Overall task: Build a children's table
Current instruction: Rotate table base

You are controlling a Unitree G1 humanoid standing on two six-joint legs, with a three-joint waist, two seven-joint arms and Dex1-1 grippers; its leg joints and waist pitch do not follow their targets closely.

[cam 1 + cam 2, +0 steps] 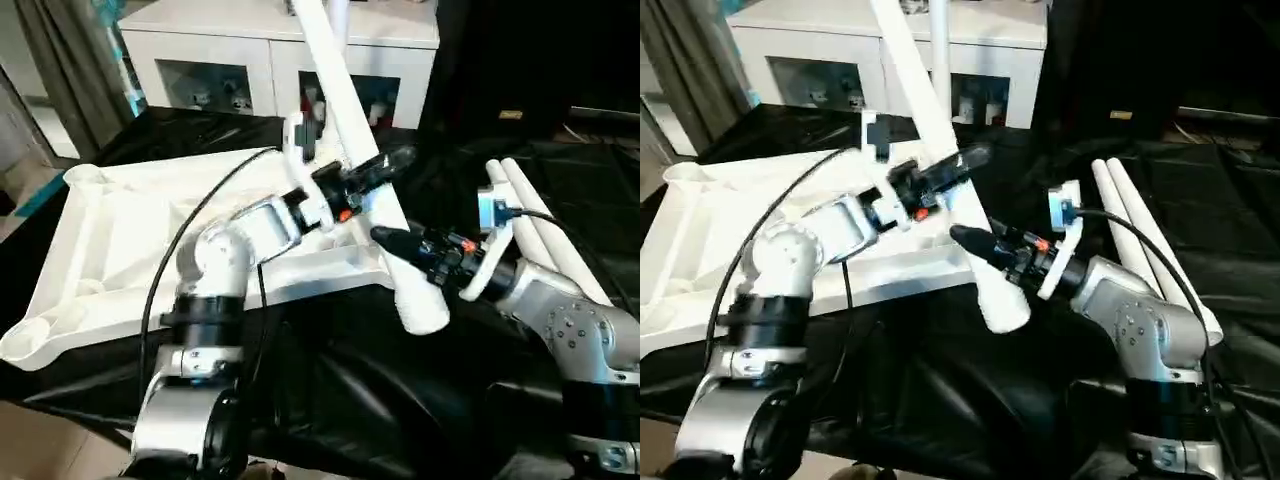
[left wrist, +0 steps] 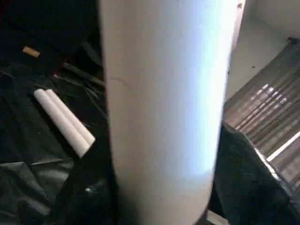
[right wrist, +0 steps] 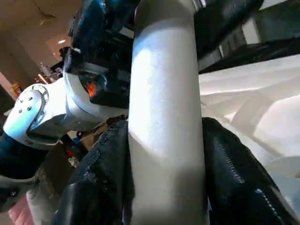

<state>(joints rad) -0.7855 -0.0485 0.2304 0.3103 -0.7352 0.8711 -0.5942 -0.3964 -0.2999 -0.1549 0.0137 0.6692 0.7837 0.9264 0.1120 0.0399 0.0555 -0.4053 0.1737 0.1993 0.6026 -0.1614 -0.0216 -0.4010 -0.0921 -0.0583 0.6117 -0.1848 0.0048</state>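
Tabletop, white plastic, lies ribbed underside up on black-covered counter, round sockets at corners. One white tubular leg tilts steeply over tabletop's near right corner, flared end down at the edge. Right tool clenched around leg low down; left tool sits around it higher up, grip unclear. Two more legs lie side by side at right. White cabinet behind, small items on glass-fronted shelves.

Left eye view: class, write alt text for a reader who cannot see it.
Both grippers, left gripper and right gripper, hold one tilted white table leg over the upturned white tabletop. Two more legs lie on black sheeting; a white cabinet stands behind.
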